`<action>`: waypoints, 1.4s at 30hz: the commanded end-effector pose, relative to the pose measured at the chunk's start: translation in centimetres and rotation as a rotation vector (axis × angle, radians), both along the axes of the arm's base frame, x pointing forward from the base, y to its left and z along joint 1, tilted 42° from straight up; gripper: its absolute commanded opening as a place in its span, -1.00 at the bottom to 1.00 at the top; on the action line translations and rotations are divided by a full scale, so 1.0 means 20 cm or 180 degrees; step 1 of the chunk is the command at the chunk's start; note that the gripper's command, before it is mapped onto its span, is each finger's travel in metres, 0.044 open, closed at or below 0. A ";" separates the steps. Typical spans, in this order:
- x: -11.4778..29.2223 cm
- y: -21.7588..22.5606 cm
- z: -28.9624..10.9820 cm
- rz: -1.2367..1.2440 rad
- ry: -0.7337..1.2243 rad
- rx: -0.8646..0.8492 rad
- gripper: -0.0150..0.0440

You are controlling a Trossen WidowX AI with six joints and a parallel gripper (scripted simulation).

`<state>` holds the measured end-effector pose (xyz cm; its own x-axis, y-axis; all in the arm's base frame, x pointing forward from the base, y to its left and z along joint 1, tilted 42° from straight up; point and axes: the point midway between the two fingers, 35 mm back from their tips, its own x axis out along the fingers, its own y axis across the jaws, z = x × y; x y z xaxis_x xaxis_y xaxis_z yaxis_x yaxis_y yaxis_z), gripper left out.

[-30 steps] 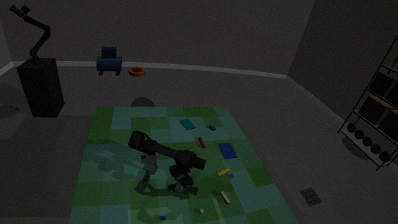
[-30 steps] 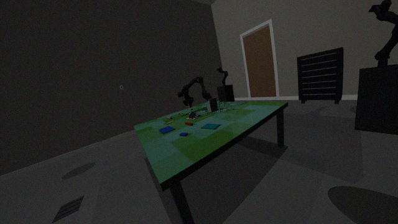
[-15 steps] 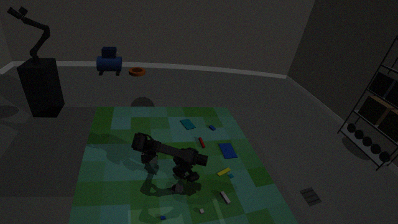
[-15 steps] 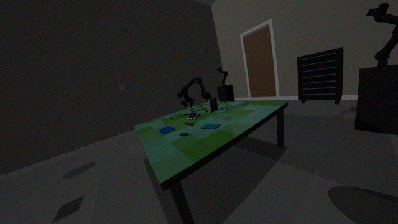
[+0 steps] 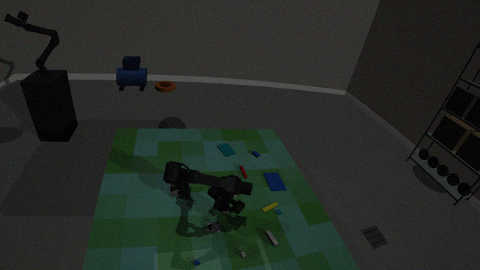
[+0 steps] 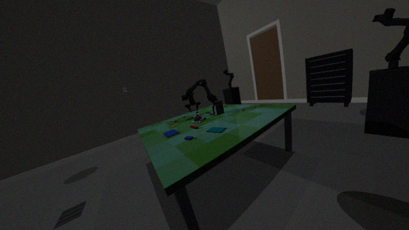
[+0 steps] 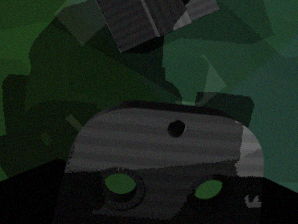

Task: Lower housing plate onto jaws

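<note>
Here, one hand (image 5: 235, 207) (image 6: 193, 108) (image 7: 158, 179) grips one plate (image 7: 165, 145) with three holes.

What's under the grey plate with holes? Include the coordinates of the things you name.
Through the two big holes in the plate (image 7: 160, 150), you can see green table (image 5: 127, 240) (image 6: 198, 156) (image 7: 120, 183). The plate covers the rest, so I can't tell.

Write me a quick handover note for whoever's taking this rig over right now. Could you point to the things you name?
Gripper (image 5: 234, 206) (image 6: 193, 108) (image 7: 158, 179): shut on the housing plate (image 7: 160, 152), above the table (image 5: 129, 225) (image 6: 223, 147).
Job's things: small assembly with a pale base (image 6: 198, 120) on the table, below the gripper; too dark to confirm the jaws or their pins.
Done: plate is gripped.
Left: plate isn't seated, as green shows through its two large holes. Line it up, lower it onto both jaw stubs, check it sits level and closed, release, move away.
</note>
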<state>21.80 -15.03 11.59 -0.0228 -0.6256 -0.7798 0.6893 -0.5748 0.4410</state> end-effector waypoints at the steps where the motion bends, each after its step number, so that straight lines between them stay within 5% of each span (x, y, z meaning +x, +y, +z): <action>1: 0.02 0.02 -0.02 0.0233 0.0189 0.0002 0.70; 42: 0.14 0.26 -0.24 0.2658 0.2138 0.0124 0.70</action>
<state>24.38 -10.05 7.13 -0.0314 -0.6125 -0.7899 0.9814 0.1309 -0.1406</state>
